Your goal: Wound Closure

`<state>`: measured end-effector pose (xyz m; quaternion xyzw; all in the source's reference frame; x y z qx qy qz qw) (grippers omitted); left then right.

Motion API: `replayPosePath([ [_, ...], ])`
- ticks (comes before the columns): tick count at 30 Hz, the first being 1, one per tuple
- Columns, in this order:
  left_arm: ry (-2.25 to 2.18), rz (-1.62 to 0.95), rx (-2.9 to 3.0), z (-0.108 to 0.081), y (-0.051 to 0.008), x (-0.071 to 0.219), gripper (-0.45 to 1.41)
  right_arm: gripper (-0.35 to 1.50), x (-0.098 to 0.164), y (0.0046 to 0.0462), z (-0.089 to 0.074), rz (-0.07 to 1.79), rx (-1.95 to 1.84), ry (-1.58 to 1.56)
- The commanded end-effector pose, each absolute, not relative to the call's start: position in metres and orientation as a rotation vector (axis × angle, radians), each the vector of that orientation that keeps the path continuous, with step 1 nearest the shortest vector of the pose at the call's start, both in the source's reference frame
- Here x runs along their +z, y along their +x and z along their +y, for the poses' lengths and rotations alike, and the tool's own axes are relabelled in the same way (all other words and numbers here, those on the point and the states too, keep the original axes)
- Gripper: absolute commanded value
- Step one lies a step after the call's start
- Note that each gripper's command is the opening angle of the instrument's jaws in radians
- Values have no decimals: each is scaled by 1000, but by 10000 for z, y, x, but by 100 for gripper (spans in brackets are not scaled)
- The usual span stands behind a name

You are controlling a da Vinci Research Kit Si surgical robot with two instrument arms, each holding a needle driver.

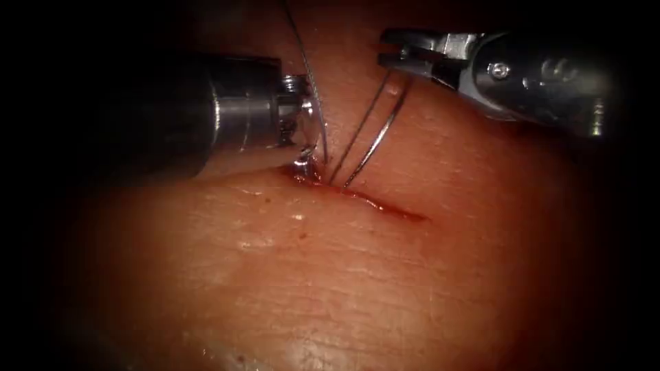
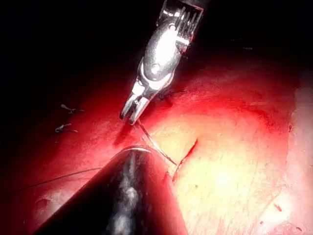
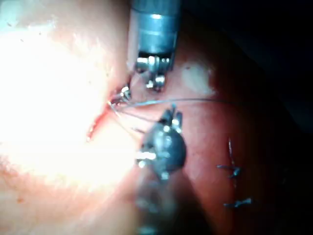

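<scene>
The tissue [image 1: 330,275] lay across the endoscope view, with the cut [image 1: 371,200] running from the middle of the frame down to the right, wet with red fluid [image 1: 313,182] at its left end.

The left claw [image 1: 307,159] came in from the left of the frame. Its tip was pressed down right at the left end of the cut, touching the tissue. I could not tell how wide it stood or what it had hold of, because the tip sat low in the wet spot. It looked placed there to steady that end of the cut.

The right claw [image 1: 393,58] came in from the upper right of the frame and hung above the tissue, on the far side of the cut. It looked closed on the top of a thin curved wire, which I took to be the needle [image 1: 381,130]. The needle ran down and left to the cut, and its low end seemed to sit in the tissue at the edge. Holding it high up likely gave room to steer it.

The thread [image 1: 302,48] ran from the top of the frame down past the left claw to the cut. A 2nd thin line lay just beside the needle
</scene>
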<state>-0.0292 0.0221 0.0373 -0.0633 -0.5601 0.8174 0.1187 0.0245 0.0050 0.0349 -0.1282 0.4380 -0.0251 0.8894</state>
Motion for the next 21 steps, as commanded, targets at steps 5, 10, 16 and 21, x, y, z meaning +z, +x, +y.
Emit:
replayPosePath([
  [5, -200, -1651, 2391, 228, -297, 362, 20, -35, 362, 260, 54, 903, -46, -278],
  [10, -232, -1660, 2392, 225, -299, 362, 15, -35, 365, 272, 50, 905, -51, -270],
  [16, -249, -1660, 2400, 226, -298, 361, 12, -35, 368, 281, 45, 908, -60, -259],
  [21, -262, -1656, 2402, 226, -297, 361, 10, -35, 365, 283, 43, 913, -65, -249],
])
